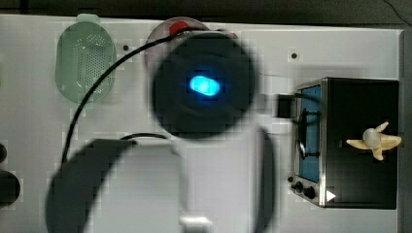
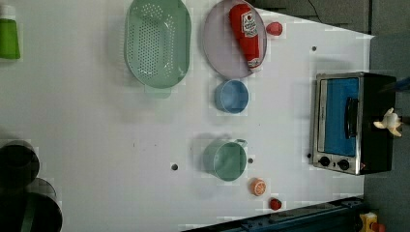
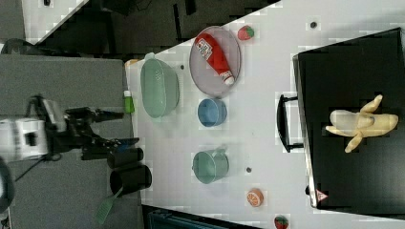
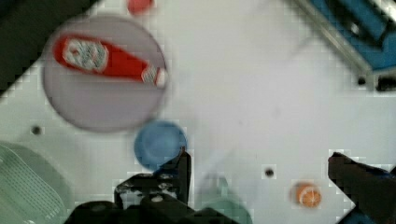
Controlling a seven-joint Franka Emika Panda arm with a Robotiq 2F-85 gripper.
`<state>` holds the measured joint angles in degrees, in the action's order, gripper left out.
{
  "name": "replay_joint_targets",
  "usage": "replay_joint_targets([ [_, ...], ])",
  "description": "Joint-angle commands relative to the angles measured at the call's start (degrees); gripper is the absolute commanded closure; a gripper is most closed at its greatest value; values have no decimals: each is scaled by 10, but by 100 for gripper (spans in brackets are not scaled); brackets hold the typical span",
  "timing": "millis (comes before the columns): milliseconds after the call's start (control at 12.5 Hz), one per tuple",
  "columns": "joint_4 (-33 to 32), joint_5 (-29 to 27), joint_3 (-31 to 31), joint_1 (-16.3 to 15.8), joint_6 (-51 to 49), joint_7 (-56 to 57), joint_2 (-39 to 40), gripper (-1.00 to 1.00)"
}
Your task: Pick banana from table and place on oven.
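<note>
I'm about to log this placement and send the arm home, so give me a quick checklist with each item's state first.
1. Banana on the oven top: ok, it lies on the black top panel.
2. Banana clear of the top's edges: ok in the right view, where black panel shows all around it.
3. Claw released: ok, fingers spread wide with nothing between them.
4. Claw away from the oven: ok, the wrist view has it over the table near the blue bowl.
5. Oven door shut: ok, the door looks flush in the left view.
6. Ketchup bottle undisturbed: ok, lying on its plate.
</note>
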<state>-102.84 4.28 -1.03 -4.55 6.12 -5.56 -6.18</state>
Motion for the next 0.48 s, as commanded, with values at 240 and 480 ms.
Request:
replay_joint_targets([
  [240, -33, -19, -23, 28, -5, -71, -33, -100],
  [480, -48, -19, -24, 28, -5, -71, -42, -100],
])
